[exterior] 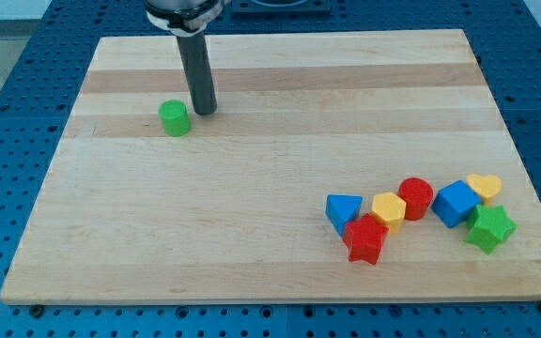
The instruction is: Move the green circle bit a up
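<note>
My tip [204, 112] stands on the table [252, 216]; the arm carries no pincer, only this dark rod, so nothing opens or closes. The green circle [174, 118] lies just beside my tip, at its left in the view and slightly lower. Well apart, toward the view's bottom right, sit a blue triangle [343, 208], red star [365, 238], yellow hexagon [389, 211], red circle [416, 197], blue cube [455, 203], yellow heart [485, 186] and green star [489, 228].
</note>
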Controlling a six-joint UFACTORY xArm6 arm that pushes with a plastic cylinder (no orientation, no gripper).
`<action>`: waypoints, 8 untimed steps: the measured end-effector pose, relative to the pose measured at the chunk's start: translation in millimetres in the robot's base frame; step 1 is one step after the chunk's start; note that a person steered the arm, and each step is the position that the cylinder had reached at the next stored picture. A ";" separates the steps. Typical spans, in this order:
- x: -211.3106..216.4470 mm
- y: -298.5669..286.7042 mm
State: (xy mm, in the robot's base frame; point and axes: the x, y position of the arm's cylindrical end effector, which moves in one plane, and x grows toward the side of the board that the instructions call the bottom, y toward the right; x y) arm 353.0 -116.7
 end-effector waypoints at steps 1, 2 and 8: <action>0.0 -1.5; -0.3 0.9; 50.9 -5.6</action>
State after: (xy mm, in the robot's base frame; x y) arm 403.9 -122.3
